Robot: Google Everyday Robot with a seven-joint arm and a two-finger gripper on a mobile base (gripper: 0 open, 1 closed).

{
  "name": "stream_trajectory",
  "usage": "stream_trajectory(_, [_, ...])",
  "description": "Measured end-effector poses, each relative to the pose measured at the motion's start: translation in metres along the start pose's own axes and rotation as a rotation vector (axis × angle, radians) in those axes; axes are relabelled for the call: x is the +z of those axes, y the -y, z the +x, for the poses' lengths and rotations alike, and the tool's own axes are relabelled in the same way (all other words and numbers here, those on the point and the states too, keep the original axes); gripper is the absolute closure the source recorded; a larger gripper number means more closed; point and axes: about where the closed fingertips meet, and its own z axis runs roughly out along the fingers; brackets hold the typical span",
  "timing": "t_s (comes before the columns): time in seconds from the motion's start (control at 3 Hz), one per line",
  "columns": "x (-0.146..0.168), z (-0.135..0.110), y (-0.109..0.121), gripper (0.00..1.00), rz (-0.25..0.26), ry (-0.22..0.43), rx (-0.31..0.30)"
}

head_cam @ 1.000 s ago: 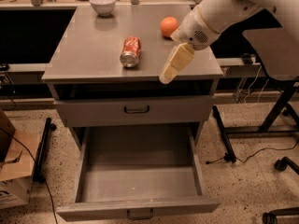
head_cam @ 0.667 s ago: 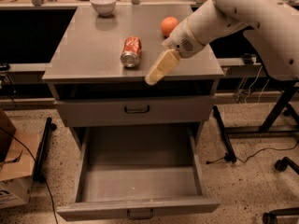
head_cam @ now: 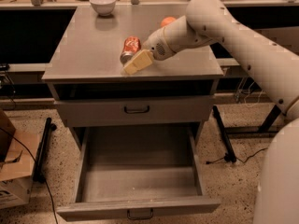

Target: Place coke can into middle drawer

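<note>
Glossy metal coke can (head_cam: 130,49), matt plastic gripper (head_cam: 137,63) just beside it — smooth matt middle drawer (head_cam: 140,205)

Surface (head_cam: 88,45): plain matte grey, no pattern.
Coke can (head_cam: 130,48): red body, silvery-grey end.
Tool (head_cam: 131,66): pale cream-yellow; sits low over the front of the surface, just right of the can.
Arm (head_cam: 224,27): off-white throughout.
Orange (head_cam: 167,21): bright orange, partly hidden behind the arm.
Bowl (head_cam: 103,3): white.
Upper drawer front (head_cam: 93,113) and middle drawer (head_cam: 93,210): same grey as the surface, with dark bar handles.
Floor (head_cam: 233,181): beige, dark-speckled.
Cardboard box (head_cam: 11,181): brown.
</note>
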Motion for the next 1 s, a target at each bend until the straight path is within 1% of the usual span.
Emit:
stream_trajectory(0.33, [0.026, -0.012, 0.008, 0.0, -0.009, 0.03, 0.006])
stream_trajectory(1.0, [0.061, -0.035, 0.018, 0.0, -0.035, 0.062, -0.01])
